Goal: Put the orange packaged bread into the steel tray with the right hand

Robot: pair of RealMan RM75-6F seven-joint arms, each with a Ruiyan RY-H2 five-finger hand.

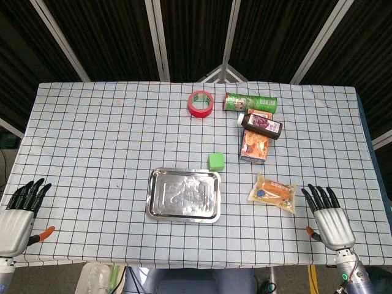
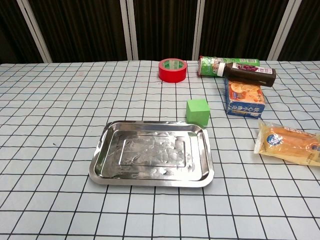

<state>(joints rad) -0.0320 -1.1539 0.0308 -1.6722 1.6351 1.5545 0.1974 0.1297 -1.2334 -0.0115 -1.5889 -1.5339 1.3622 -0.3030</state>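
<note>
steel tray [image 2: 151, 178] nearest, orange packaged bread [image 2: 289, 144] right, only head view shows empty, spread left hand [image 1: 17, 214], right hand [image 1: 329, 217]

Bright even overhead light, sharp focus, soft shadows, glare on the steel tray [image 2: 200, 165].

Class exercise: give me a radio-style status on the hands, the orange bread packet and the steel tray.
Both hands open, left hand, right hand. Orange packaged bread untouched, left of right hand. Steel tray empty. Nothing between bread and tray.
</note>
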